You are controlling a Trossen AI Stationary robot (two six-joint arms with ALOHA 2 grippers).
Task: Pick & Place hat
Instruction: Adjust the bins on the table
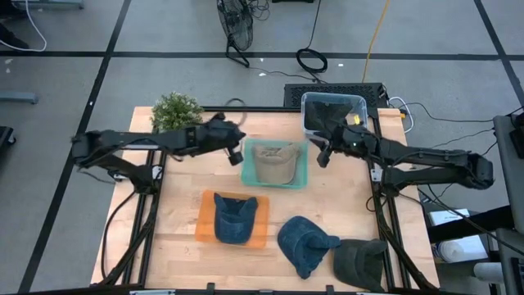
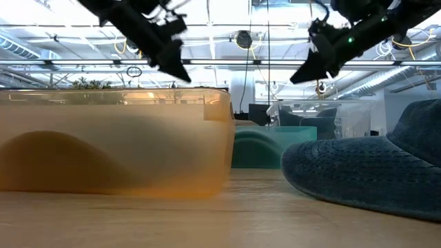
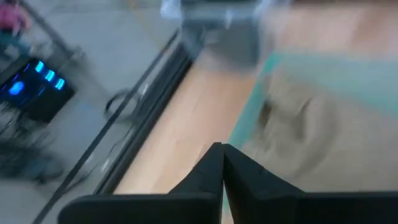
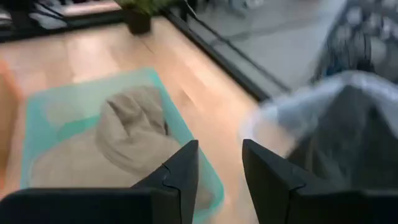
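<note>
Nearest, front edge of counter [image 1: 182, 252]: dark olive hat [image 1: 360, 262] at the right corner, loose blue hat [image 1: 304, 244] just beside it, neither in a tray.
Orange tray [image 1: 204, 223]: holds a navy hat [image 1: 234, 218], left of centre.
Teal tray [image 1: 300, 176]: mid-counter, holds the tan hat [image 1: 273, 162], sitting inside the walls, apart from both arms.
Left pincer [image 1: 235, 154]: raised just off the teal tray's left edge, fingers pressed together, holding nothing.
Right pincer [image 1: 324, 153]: raised just off the teal tray's right side, fingers parted, gap empty.
Farther back: clear bin [image 1: 333, 107] behind the right arm, with something dark inside that cannot be made out; potted plant [image 1: 176, 110] at the far left corner.
Task state, as a judgement: three hats in trays or bin at most, two loose hats at the front not yet picked.
Risk one: reaching for a loose hat with the left pincer closed, so it shoves cloth instead of gripping.
Risk two: both arms crowding the teal tray; a crossing move could clip the tray wall or the other arm.
Risk three: soft brim folding under a shallow pinch, hat slipping out mid-carry.
</note>
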